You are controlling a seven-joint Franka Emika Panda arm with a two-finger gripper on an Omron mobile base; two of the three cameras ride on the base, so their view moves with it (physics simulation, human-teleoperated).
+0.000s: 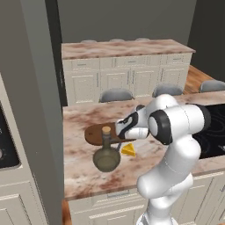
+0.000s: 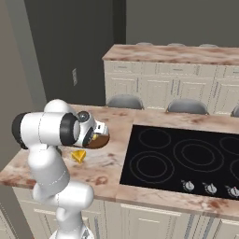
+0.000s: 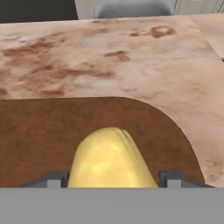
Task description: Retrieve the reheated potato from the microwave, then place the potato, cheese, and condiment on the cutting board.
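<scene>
Potato (image 3: 111, 157) sits between the two dark fingertips (image 3: 51, 178) of the end effector (image 3: 111, 180) in the hand view, a lumpy pale-yellow mass rising at 6 o'clock. The jaws stand wide, one tip at each flank of the potato; whether they press it or merely bracket it cannot be told from these pictures. Beneath and behind the potato lies the cutting board (image 3: 39, 131), dark brown with a rounded end curving off toward 3 o'clock, on the marbled pink-brown desk (image 3: 131, 57).

No writing or label can be read on anything.

In the left base view the board (image 1: 94, 134) lies on the desk (image 1: 83, 176), with the white wrist of the arm over its 3 o'clock end. The condiment (image 1: 106, 156), an olive-green bottle with a tan cork, stands at the board's 6 o'clock edge. The cheese (image 1: 128, 150), a small orange-yellow wedge, lies on the desk just at 3 o'clock of the bottle, off the board. In the right base view a black cooktop (image 2: 186, 158) is set into the desk at 3 o'clock of the arm.
</scene>
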